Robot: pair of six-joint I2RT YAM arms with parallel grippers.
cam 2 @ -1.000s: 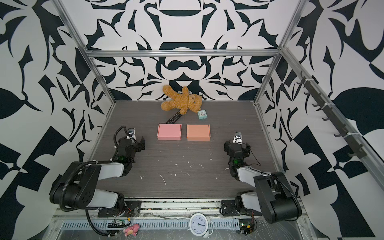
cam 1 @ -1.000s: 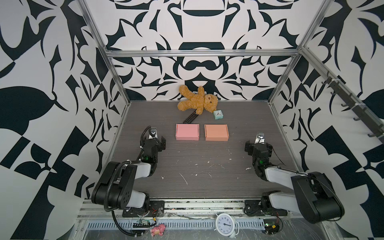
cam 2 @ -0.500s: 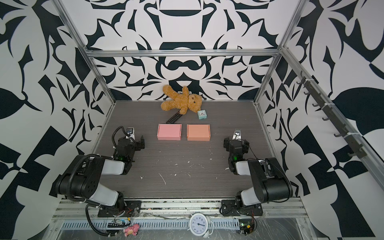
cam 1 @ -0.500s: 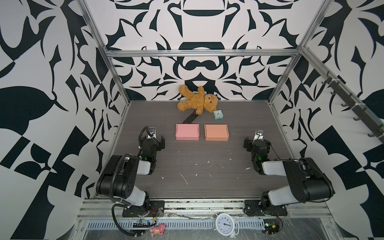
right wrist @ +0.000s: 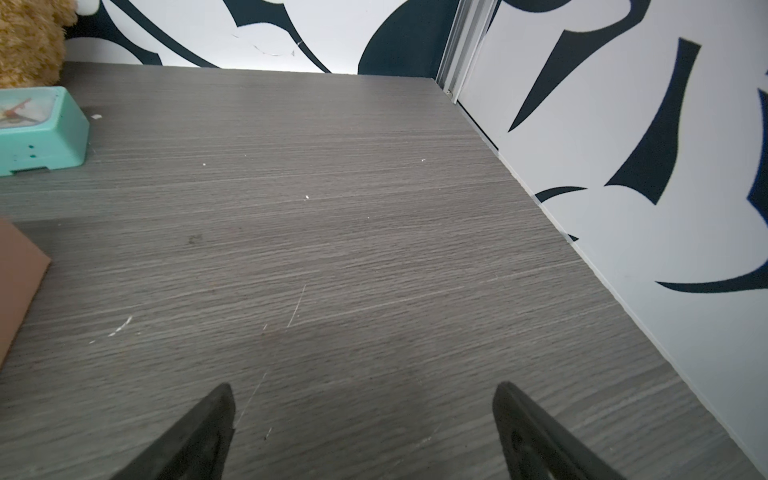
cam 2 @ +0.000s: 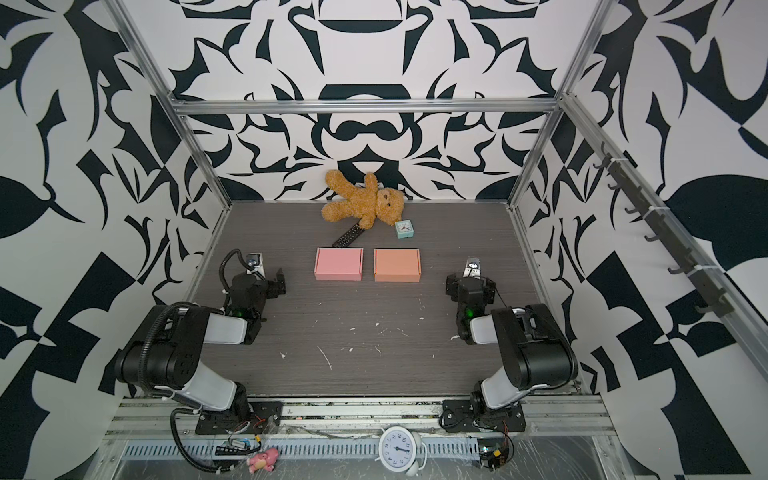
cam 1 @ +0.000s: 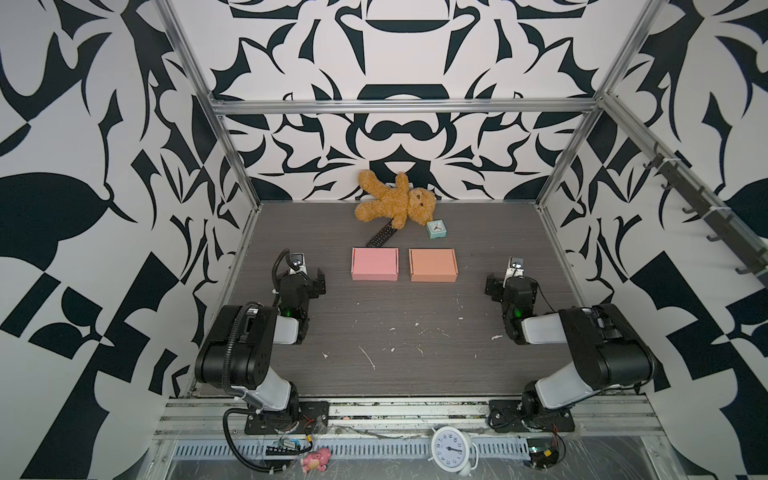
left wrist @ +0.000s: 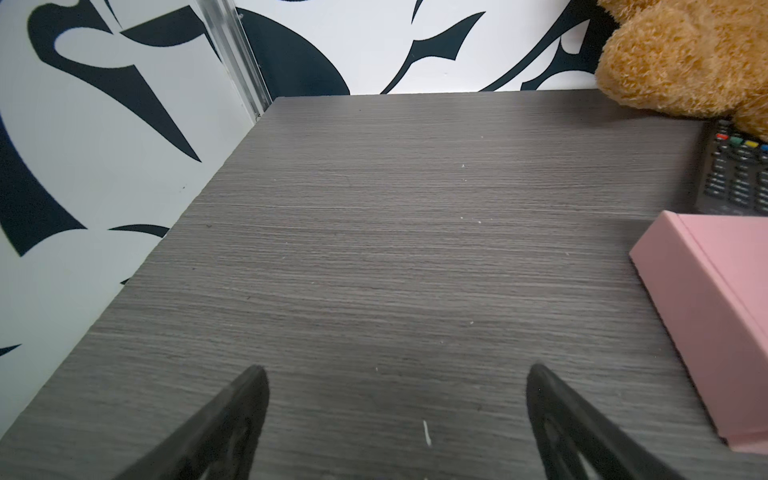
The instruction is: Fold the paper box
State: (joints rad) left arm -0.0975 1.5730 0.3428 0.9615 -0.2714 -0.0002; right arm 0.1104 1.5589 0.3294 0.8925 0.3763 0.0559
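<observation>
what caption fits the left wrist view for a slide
Open left gripper over the grey table; pink box, remote and teddy bear nearby.

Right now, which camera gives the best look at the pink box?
The top views: in both, the pink box shows whole, closed, lying beside the orange box. The left wrist view catches only one end of it, cut by the frame edge. The right wrist view shows none of it.

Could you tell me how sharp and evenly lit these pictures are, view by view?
In both top views: even, soft light, no glare; pink box and orange box crisp. Left wrist view: left tool dark and soft-edged, table grain sharp. Right wrist view: teal clock slightly soft near the frame's edge.
</observation>
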